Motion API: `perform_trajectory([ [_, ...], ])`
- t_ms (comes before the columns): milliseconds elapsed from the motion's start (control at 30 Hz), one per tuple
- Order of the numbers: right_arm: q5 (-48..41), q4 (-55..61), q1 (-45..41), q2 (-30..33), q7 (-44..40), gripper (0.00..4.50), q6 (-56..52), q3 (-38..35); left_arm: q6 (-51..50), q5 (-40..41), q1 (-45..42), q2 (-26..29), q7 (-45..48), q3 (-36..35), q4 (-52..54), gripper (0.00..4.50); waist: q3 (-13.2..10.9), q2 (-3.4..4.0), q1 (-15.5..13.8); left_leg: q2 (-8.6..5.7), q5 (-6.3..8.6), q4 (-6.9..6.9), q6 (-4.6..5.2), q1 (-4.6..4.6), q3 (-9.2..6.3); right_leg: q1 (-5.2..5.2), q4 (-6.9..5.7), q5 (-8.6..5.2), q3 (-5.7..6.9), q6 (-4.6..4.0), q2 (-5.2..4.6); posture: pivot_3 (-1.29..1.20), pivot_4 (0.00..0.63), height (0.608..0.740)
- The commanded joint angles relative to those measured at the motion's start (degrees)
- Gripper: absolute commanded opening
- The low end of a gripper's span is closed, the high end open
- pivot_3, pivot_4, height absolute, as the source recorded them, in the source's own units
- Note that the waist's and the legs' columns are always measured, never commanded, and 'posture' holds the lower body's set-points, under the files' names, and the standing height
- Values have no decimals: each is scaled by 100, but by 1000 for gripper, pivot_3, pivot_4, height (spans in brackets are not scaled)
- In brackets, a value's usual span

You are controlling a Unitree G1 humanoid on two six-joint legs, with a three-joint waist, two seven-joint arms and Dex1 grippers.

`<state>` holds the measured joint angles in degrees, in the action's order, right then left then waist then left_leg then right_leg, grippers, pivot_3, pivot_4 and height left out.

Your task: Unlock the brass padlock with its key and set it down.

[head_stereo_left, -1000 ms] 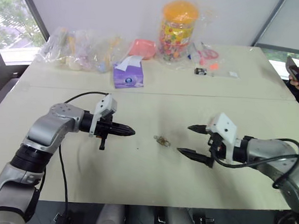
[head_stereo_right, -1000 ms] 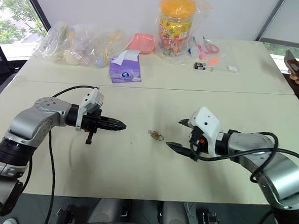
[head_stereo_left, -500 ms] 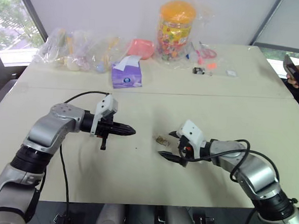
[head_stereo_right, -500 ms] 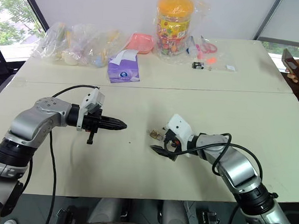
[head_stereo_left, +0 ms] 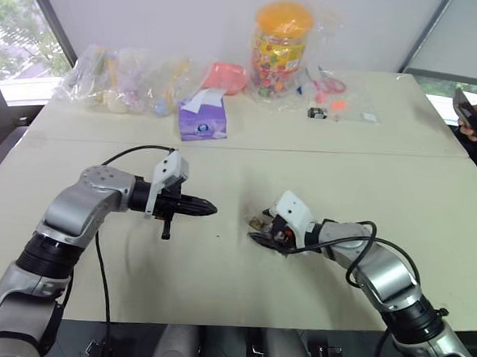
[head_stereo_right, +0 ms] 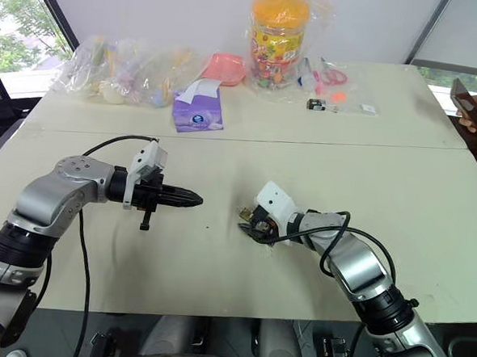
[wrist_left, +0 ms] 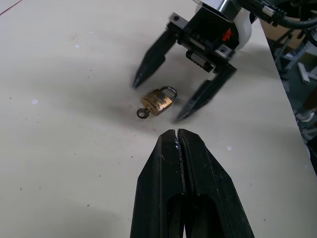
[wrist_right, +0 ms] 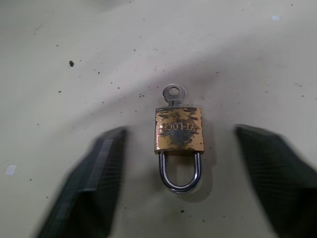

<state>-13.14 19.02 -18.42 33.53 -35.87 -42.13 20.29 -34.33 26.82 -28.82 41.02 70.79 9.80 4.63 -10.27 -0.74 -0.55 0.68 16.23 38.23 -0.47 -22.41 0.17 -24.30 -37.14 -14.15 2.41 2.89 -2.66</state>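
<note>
- a cream table [head_stereo_left: 215,290] made of two tops, with a seam running across between them
- a candy jar [head_stereo_left: 281,45] with an orange lid, wrapped in clear plastic, at the far edge
- a purple tissue box [head_stereo_left: 202,118] near the seam
- clear plastic bags [head_stereo_left: 123,78] of mixed items at the far left
- a pink bowl [head_stereo_left: 224,76] beside the jar
- a small black-and-white item [head_stereo_left: 317,113] near the jar
- a person's hand holding a phone [head_stereo_left: 468,112] at the right edge

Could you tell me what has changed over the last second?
The right gripper came down and in toward the padlock, and now straddles it with fingers apart, not gripping yet. The padlock, key in it, stayed on the table; the left gripper stayed shut and still.
</note>
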Motion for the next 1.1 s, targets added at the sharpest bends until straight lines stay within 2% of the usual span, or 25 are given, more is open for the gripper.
perform_trajectory([
  [33, 201, -84, 79, -85, 26, 1515, -10, 150, 102, -9, 15, 33, -16, -128, 140, 0, 0, -1, 7, 0, 0, 0, 0, 1, 0, 0, -1, 0, 0, 0, 0, 0, 150, 737],
  [67, 238, -93, 80, -106, 33, 964, -16, 177, 104, -14, 15, 34, -14, -126, 135, 0, 1, -2, 11, 0, 0, 0, 0, 1, 0, 0, -1, 0, -1, 0, 0, 0, 150, 737],
  [100, 282, -97, 78, -117, 33, 674, -20, 207, 102, -16, 15, 35, -13, -126, 130, 0, 3, -3, 15, 0, 0, 0, 0, 3, 1, 0, -3, 0, -1, 0, 0, 0, 150, 737],
  [233, 555, 6, 68, -12, 44, 694, 118, 303, 74, -31, 2, 38, -4, -111, 75, 0, 4, -4, 28, 1, 0, 0, 0, 5, 0, 1, -5, 0, -1, 0, 2, 0, 150, 737],
  [367, 1449, 4, -2, 358, 499, 694, 1375, 24, -34, 1, -148, -51, -25, -116, -110, 0, 3, -2, 20, 1, 0, 0, 0, 5, 1, 1, -4, 0, -2, 0, 2, 0, 150, 737],
  [500, 1729, 169, -27, 810, 509, 694, 2167, -502, -156, 58, -527, -323, -71, -125, -551, 0, 2, -6, -26, -7, -1, 7, -1, -3, 5, -1, -1, 0, -2, 0, -5, 0, 150, 737],
  [567, 1809, 302, -56, 965, 389, 694, 2481, -642, -321, 171, -762, -520, -107, -174, -753, 554, 1, -8, -14, -8, -1, 7, -1, -4, 8, -1, 1, 1, -3, 2, -5, 0, 150, 737],
  [633, 1890, 422, -100, 1025, 317, 694, 2736, -733, -472, 256, -988, -660, -57, -194, -919, 1288, 1, -8, 0, -7, -1, 5, -1, -4, 9, -1, 1, 1, -4, 3, -2, 0, 150, 737],
  [800, 2417, 557, -275, 1148, 245, 694, 3557, -689, -800, 515, -1655, -1083, -116, -394, -1408, 3526, 0, -8, 31, -1, -1, 3, -1, -2, 9, -5, -4, 0, -4, 2, 8, 0, 150, 737],
  [900, 2583, 554, -336, 1084, 203, 694, 3856, -674, -1087, 718, -1961, -1269, -137, -543, -1564, 3526, 0, -8, 28, -1, -1, 5, -1, -1, 9, -5, -5, 1, -5, 2, 7, 0, 150, 737],
  [1100, 2714, 596, -364, 1026, 20, 694, 4278, -738, -1218, 759, -2032, -1308, -15, -520, -1601, 3526, 0, -8, 37, -1, -1, 4, -1, -1, 11, -5, -4, 0, -10, 2, 6, 0, 150, 737],
])
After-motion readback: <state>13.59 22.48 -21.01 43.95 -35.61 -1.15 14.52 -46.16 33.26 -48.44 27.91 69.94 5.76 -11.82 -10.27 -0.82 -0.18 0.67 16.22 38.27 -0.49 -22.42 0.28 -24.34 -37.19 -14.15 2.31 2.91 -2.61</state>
